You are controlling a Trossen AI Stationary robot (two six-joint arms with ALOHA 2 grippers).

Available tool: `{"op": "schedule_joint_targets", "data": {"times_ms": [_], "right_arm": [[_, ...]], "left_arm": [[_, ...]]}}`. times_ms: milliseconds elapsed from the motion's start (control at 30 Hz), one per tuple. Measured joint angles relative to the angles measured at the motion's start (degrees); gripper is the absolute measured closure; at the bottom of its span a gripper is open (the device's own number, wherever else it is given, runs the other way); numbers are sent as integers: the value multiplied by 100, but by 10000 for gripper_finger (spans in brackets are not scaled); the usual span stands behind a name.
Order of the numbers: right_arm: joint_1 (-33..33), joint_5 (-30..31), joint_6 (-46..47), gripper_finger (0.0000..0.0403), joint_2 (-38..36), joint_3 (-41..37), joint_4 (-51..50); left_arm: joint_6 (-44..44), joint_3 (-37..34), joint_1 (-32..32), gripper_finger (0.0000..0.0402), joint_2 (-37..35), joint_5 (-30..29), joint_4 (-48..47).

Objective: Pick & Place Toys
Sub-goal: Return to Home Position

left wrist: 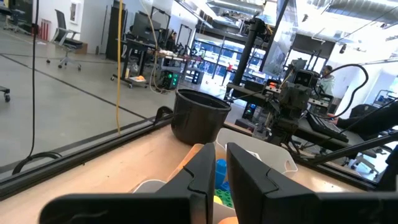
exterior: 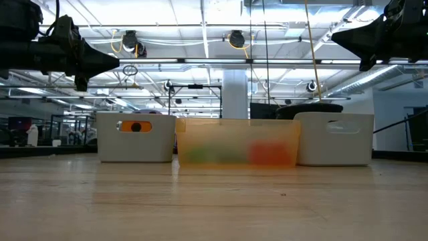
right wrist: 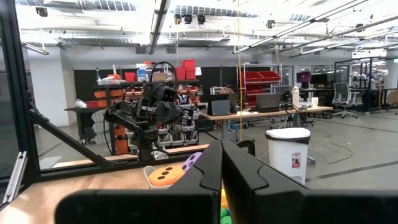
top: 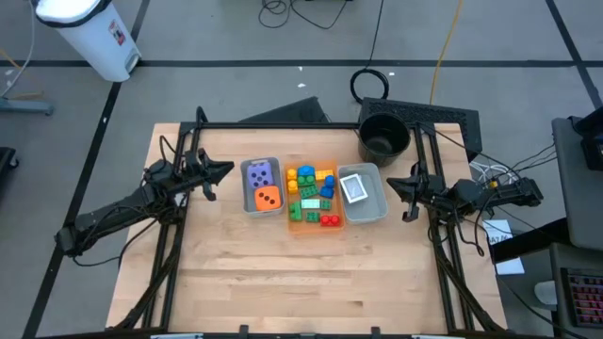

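Pale wood table is seen with three trays in a row near its middle, side by side.

- Left grey tray: the purple die and the orange die are held in it, the orange one nearer the front edge.
- Orange tray, in the middle: it is filled with the bricks (blue, yellow, green and red are all made out).
- Right grey tray: a flat whitish card is lying in it.
- Black bucket: it is set behind the right grey tray, near the table's far edge.

Left gripper is held just left of the left grey tray and pointed toward it. Its fingers are drawn almost together, with a slim gap between them and nothing gripped.

Right gripper is held just right of the right grey tray, facing the left one across the row. Its fingers are pressed together, empty.

Both grippers are raised well clear of the table top (low view), and no toy is touched by either.
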Motion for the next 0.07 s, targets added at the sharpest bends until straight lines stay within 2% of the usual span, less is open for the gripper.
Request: {"op": "schedule_joint_targets", "data": {"times_ms": [67], "right_arm": [[1, 1, 0, 399, -2, 0, 2]], "left_arm": [[0, 0, 0, 355, 0, -2, 0]]}}
